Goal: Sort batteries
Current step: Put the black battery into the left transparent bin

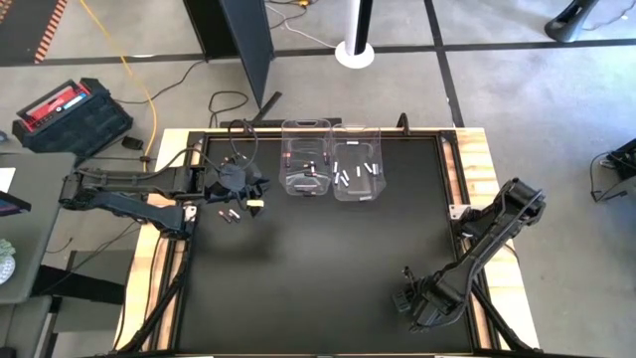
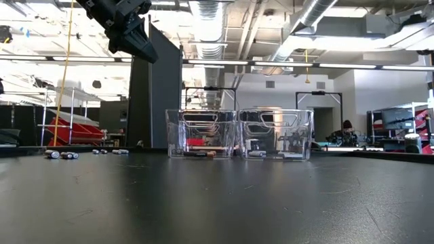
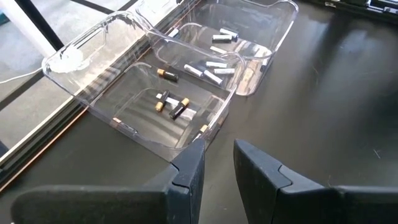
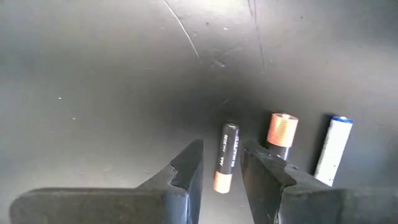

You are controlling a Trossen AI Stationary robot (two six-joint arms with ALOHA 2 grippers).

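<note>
Two clear bins stand side by side at the table's far middle. The left bin (image 1: 306,171) (image 3: 124,124) holds dark, copper-ended batteries (image 3: 171,104). The right bin (image 1: 356,175) holds white batteries (image 3: 208,70). My left gripper (image 3: 219,167) (image 1: 246,191) hangs raised (image 2: 132,34) just left of the bins, narrowly open and holding nothing. My right gripper (image 4: 222,163) (image 1: 412,300) is low near the table's near right. It is open, and its fingers stand on either side of a dark copper-ended battery (image 4: 226,155) lying on the table. Beside that battery lie another dark battery (image 4: 281,134) and a white battery (image 4: 333,149).
A few loose batteries (image 1: 231,214) (image 2: 61,155) lie on the black mat below the left gripper. The mat's wide middle (image 1: 328,259) has nothing on it. Wooden table edges (image 1: 487,179) run along both sides. A person shows far off in the room (image 2: 347,127).
</note>
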